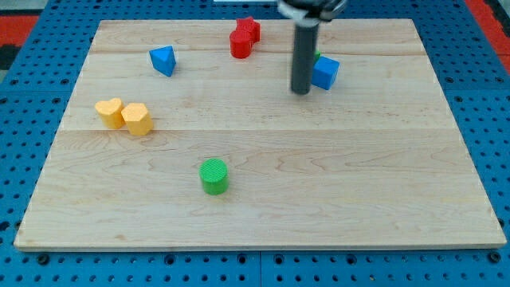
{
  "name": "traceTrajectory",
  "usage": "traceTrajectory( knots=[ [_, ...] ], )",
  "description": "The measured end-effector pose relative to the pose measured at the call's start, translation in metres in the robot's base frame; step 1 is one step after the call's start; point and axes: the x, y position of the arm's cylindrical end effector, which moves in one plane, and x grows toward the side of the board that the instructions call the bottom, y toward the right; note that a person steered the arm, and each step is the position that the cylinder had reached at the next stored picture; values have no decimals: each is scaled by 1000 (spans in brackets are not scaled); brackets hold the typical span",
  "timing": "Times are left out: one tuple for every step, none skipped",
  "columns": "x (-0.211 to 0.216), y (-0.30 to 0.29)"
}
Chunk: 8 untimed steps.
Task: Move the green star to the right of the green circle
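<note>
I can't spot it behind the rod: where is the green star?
Only a green sliver shows in the view's upper right, wedged between my tip and the blue cube, far above the green circle.

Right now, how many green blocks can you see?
2: green circle at the view's bottom centre; a green sliver, probably the star, mostly hidden behind my tip and the blue cube.

The pale wooden worktop (382, 199) carries a green round block (213, 176) near the view's bottom and two yellow blocks (124, 115) touching at the view's left. Toward the view's top lie a blue triangular block (162, 60), two red blocks (245, 37) touching, and a blue cube (325, 72).
</note>
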Motion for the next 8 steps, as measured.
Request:
traceTrajectory(
  knots=[
    [-38, 15],
    [-65, 53],
    [-106, 42],
    [-94, -4],
    [-52, -16],
    [-12, -44],
    [-24, -34],
    [-22, -10]
  ],
)
